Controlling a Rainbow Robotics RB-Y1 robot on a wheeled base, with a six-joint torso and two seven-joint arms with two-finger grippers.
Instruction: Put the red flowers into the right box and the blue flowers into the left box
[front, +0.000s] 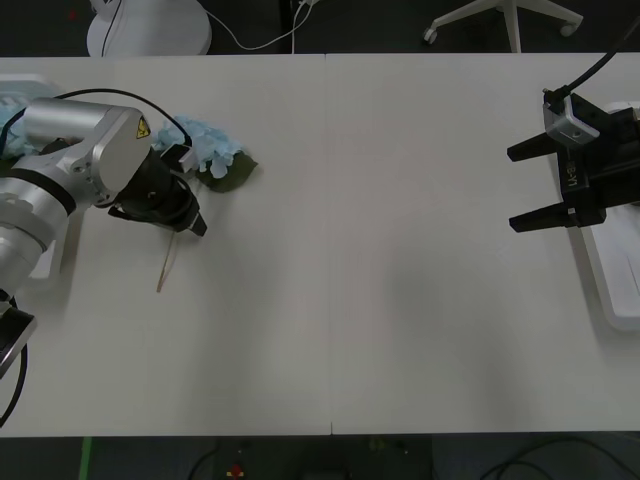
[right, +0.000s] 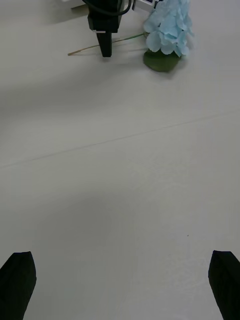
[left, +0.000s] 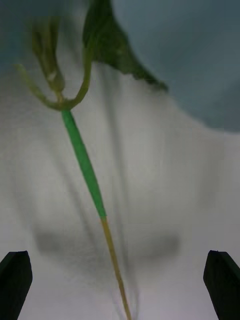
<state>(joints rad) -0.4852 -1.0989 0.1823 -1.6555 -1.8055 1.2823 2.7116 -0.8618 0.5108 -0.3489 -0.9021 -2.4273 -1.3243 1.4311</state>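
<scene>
A: Front view, your left gripper sits low over the stem of a blue flower lying on the table, near the left edge. Left wrist view has both fingers spread wide with the stem running between them, untouched. So nothing is held yet.

B: And the right side?

A: Right gripper hangs idle beside the right box, jaws apart, holding nothing. Its wrist view looks across bare table to the flower and your other gripper.

B: Risk entry?

A: Judgement only. The stem is thin and lies flat; if you close too high the fingers may meet above it, and too low they scrape the table. It also lies slanted between the fingers, so closing could roll or swing it instead of pinching it. The head is heavy compared with the stem, so a grip this far down may let the bloom droop or twist on the way to the left box, whose rim is just behind the arm.

B: Counts?

A: One blue flower on the table. A second patch of blue shows behind the arm, by the left box; how many that is, you cannot tell. Red flowers: zero seen. Boxes: two, both partly cut off.
</scene>
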